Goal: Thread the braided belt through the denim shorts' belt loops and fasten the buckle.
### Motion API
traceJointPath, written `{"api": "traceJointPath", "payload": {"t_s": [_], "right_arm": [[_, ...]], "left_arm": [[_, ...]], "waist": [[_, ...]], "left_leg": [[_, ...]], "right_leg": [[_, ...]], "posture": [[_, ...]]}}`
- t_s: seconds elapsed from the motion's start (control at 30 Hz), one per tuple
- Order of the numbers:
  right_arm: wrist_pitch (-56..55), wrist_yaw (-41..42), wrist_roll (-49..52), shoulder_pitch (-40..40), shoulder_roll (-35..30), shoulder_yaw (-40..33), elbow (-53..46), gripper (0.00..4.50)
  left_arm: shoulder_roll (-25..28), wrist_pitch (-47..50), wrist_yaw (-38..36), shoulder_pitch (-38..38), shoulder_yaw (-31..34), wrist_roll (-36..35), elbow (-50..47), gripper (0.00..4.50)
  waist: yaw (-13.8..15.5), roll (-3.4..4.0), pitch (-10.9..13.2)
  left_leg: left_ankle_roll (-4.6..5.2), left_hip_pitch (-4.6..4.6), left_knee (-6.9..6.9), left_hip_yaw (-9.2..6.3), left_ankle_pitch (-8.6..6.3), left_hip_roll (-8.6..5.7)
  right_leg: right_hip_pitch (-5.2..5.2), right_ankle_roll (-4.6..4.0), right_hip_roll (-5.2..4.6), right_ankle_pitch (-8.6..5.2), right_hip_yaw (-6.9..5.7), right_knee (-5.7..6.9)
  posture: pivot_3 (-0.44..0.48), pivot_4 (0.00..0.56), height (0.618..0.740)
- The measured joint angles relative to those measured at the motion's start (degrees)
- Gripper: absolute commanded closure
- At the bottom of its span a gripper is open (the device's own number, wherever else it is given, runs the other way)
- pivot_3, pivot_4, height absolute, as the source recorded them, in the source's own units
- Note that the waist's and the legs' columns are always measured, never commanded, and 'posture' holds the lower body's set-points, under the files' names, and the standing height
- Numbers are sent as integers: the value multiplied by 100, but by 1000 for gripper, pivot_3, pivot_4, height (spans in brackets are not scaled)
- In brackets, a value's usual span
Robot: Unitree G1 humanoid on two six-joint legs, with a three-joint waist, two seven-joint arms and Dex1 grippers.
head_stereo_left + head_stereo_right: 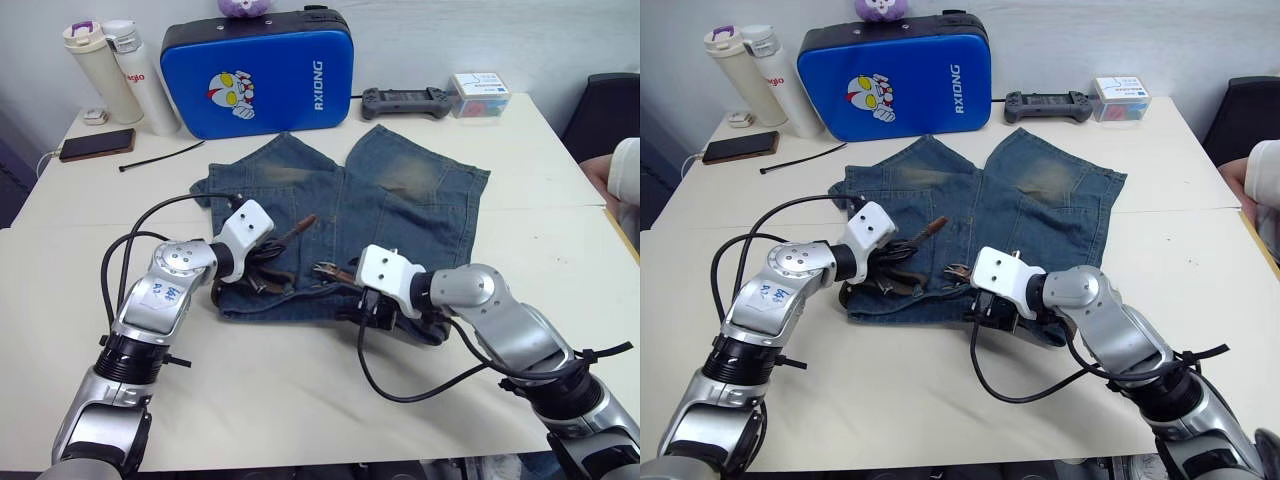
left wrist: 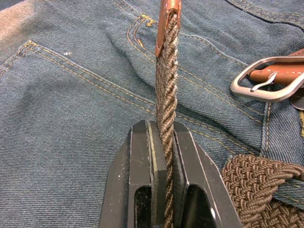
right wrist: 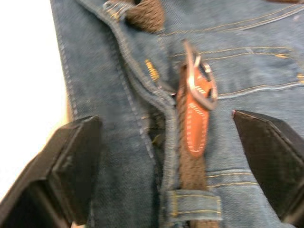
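The denim shorts lie flat on the table, waistband toward me. My left gripper is shut on the braided belt, which stands edge-on between the fingers and ends in a tan leather tip. More of the belt is bunched beside it. The silver buckle rests on the denim with its tan leather end; here the strap passes under a belt loop. My right gripper hangs open over the buckle, one finger on each side.
A blue hard case stands at the back, with two white bottles and a phone to its left. A black controller and a small box sit back right. A person's sleeve shows at the right edge.
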Motion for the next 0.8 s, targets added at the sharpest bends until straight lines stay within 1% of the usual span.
{"api": "traceJointPath", "payload": {"t_s": [0.17, 0.2, 0.27, 0.3, 0.33, 0.37, 0.4, 0.47, 0.5, 0.57, 0.6, 0.8], "right_arm": [[-149, -274, -220, -19, 243, 23, 437, 66], [-148, -317, -227, -25, 304, 13, 473, 286], [-131, -401, -226, -35, 437, -29, 555, 802], [-125, -439, -228, -39, 468, -30, 585, 1324], [-114, -473, -241, -41, 474, -32, 608, 1710], [-95, -498, -245, -41, 491, -48, 624, 1988], [-36, -549, -244, -39, 543, -89, 653, 2582], [12, -618, -193, -26, 696, -204, 688, 3054], [107, -692, -111, -4, 842, -330, 688, 3579], [283, -808, -8, 6, 992, -522, 685, 4255], [339, -835, 20, 6, 1022, -575, 685, 4483], [657, -1221, 94, 17, 1309, -926, 658, 4479]], "left_arm": [[-3, 17, -16, 1, -48, 2, -49, 4500], [-2, 21, -17, 1, -60, 2, -65, 4500], [-2, 32, -20, 1, -76, 2, -101, 4500], [-2, 36, -22, 1, -80, 1, -135, 4500], [-1, 39, -25, 1, -80, 2, -159, 4500], [4, 42, -27, 1, -80, 2, -169, 4500], [12, 55, -32, 2, -80, 2, -183, 4500], [20, 87, -59, 2, -83, 1, -210, 4500], [21, 112, -77, 2, -93, 0, -233, 4500], [21, 155, -119, 2, -134, 0, -238, 4500], [21, 166, -128, 2, -135, 0, -238, 4500], [30, 461, -217, 2, -205, -6, -262, 4500]], "waist": [[0, -1, 0], [-2, -1, -1], [-7, -1, -1], [-6, -1, -1], [-1, -1, -1], [0, -1, -1], [0, -1, -1], [-1, -1, -1], [-6, -1, -1], [-11, -1, -1], [-9, -1, -1], [-6, -1, -1]], "left_leg": [[0, 0, 1, 0, 0, 0], [0, 0, 0, 0, 0, 0], [0, 1, 1, 0, 0, 0], [0, 0, 1, 0, 0, 0], [0, 0, 1, 0, 0, 0], [0, 0, 1, 0, 0, 0], [0, 0, 1, 0, 0, 0], [0, 0, 1, 0, 0, 0], [0, 0, 1, 0, 0, 0], [0, 0, 1, 0, 0, 0], [0, 0, 1, -1, 0, 0], [0, 0, 1, 0, 0, 0]], "right_leg": [[0, 0, 1, 0, 0, 1], [0, 0, 1, 0, 0, 1], [0, 0, 1, 0, 0, 2], [0, 0, 1, 0, 0, 2], [0, 0, 1, 0, 0, 1], [0, 0, 1, 0, 0, 1], [0, 0, 1, 0, 0, 1], [0, 0, 1, 0, 0, 1], [-1, 0, 1, 0, 1, 2], [-1, 0, 1, 0, 0, 2], [-1, 0, 1, 0, 0, 2], [-1, 0, 1, 0, 1, 3]], "posture": [[0, 150, 740], [0, 150, 740], [0, 150, 740], [0, 150, 740], [0, 150, 740], [0, 150, 740], [0, 150, 740], [0, 150, 740], [0, 150, 740], [0, 150, 740], [0, 150, 740], [0, 150, 740]]}}
